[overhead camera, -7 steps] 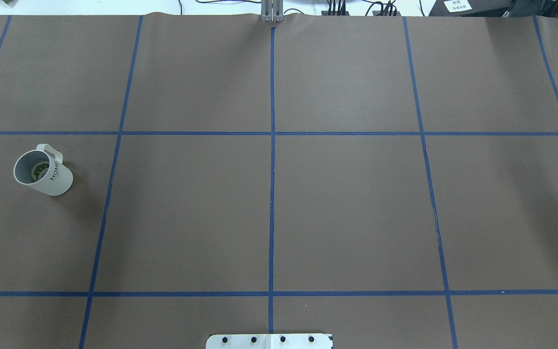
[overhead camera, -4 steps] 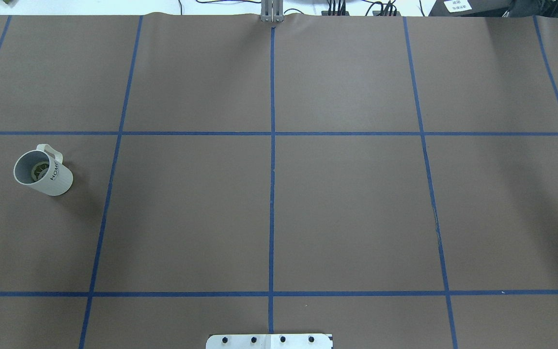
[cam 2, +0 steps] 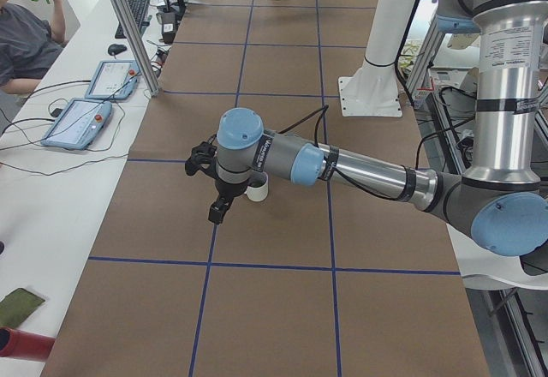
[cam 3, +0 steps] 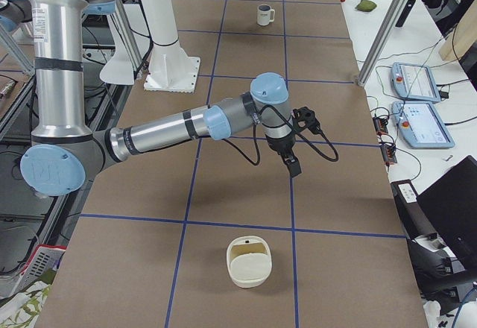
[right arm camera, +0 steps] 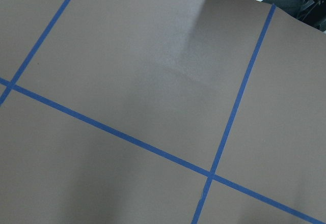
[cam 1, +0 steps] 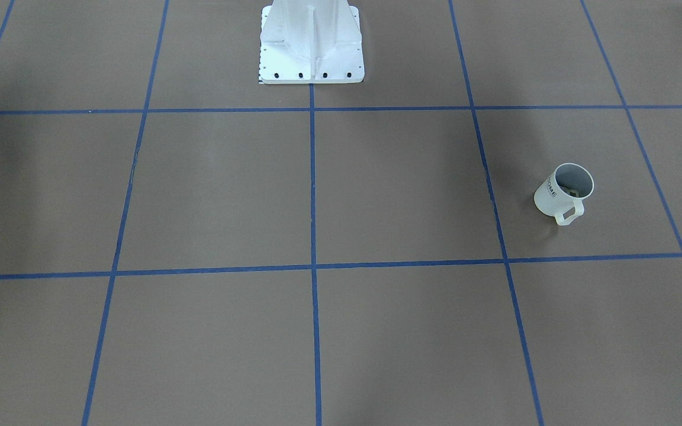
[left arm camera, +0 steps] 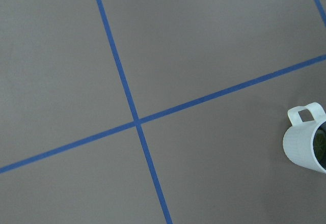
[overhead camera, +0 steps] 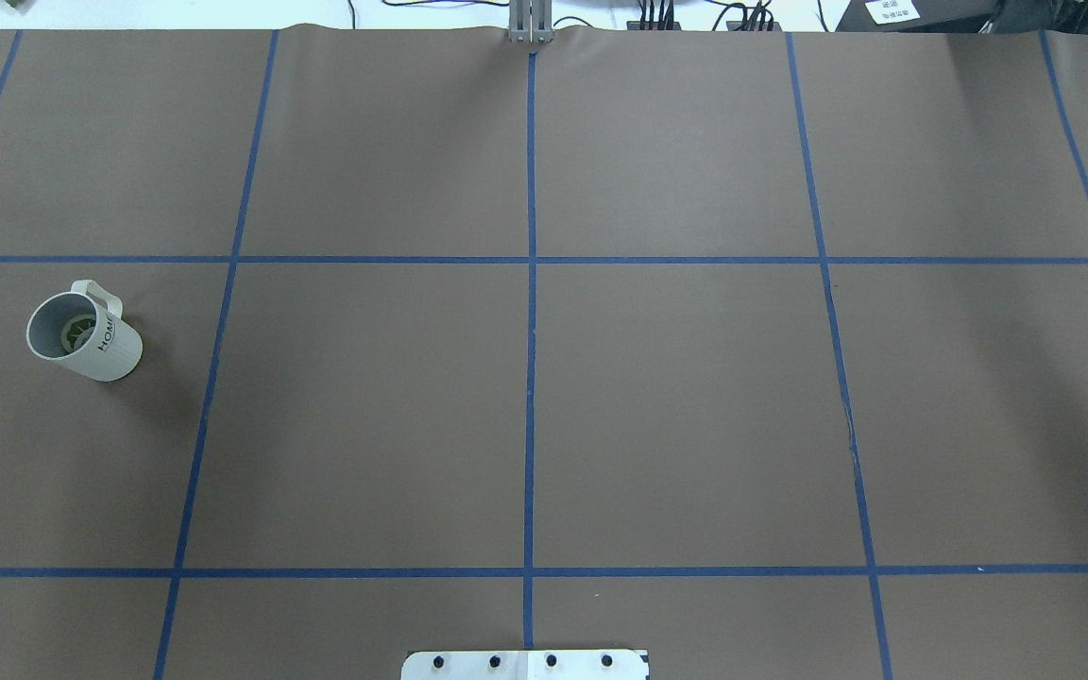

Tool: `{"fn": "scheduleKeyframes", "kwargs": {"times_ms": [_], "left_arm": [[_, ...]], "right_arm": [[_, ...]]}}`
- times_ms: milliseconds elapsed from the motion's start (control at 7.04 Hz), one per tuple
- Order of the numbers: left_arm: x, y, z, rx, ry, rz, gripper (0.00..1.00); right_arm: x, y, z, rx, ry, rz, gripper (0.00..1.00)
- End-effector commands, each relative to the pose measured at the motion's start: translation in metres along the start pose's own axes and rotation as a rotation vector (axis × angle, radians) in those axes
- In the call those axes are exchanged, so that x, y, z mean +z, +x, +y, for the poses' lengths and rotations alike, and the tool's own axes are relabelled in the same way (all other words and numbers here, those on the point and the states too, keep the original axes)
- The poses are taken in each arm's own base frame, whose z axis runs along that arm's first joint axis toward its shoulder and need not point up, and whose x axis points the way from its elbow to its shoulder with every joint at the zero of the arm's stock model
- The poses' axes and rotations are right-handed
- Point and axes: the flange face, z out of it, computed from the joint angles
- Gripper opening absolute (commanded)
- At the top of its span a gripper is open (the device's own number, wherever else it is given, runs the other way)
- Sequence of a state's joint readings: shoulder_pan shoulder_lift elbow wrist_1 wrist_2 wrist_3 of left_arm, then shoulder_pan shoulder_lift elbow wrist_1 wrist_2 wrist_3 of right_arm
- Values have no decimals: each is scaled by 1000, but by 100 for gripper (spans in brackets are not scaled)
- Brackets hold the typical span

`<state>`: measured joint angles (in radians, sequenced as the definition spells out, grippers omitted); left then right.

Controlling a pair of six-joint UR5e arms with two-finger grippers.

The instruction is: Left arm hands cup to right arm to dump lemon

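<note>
The white smooth cup [overhead camera: 95,338] with "HOME" lettering stands upright on the brown table at the far left, handle toward the far side. It also shows in the front view as the cup [cam 1: 561,194] and at the left wrist view's right edge as the cup [left arm camera: 304,143]. A pale yellow-green lemon [overhead camera: 78,331] piece lies inside it. The left gripper [cam 2: 217,212] hangs above the table just in front of the cup [cam 2: 257,190]; I cannot tell whether it is open or shut. The right gripper [cam 3: 292,165] points down over mid-table, far from the cup [cam 3: 264,15], state unclear.
Blue tape lines divide the brown table [overhead camera: 676,406] into squares. The white robot pedestal [cam 1: 311,53] stands at mid-edge. A cream basket-like container [cam 3: 248,262] sits near the table's right end. Tablets [cam 3: 414,82] and cables lie on the side bench, and a person sits beside it.
</note>
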<state>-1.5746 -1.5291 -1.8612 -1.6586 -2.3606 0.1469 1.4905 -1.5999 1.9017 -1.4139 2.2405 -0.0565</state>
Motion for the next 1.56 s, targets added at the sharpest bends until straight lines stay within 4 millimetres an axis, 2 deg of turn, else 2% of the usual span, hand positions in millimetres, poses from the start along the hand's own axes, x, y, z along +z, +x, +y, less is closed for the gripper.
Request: {"fn": "scheduleKeyframes", "kwargs": {"times_ms": [0,142,284,426,568,710,994,1278,1420], "left_arm": [[2,16,-9,-65,24,17,100],[21,31,-11,-84,4,46,100],[43,50,-13,-156,-41,64,100],[61,66,-13,-231,-75,66,100],[72,79,-17,-277,-67,53,100],[96,97,-13,-289,-55,12,100],[144,152,-11,-304,-56,24,100],[170,190,-4,-316,-105,55,100],[176,195,0,-316,-121,57,100]], "right_arm": [[10,-30,-16,-120,74,-47,99],[14,-52,-22,-150,119,-112,99],[23,-80,-27,-72,102,-175,99],[42,-107,-30,-65,89,-193,99],[49,-123,-42,-69,94,-173,99],[53,-128,-44,-75,92,-172,99],[52,-129,-44,-79,97,-175,99],[52,-129,-45,-81,97,-175,99],[52,-129,-45,-81,97,-175,99]]}}
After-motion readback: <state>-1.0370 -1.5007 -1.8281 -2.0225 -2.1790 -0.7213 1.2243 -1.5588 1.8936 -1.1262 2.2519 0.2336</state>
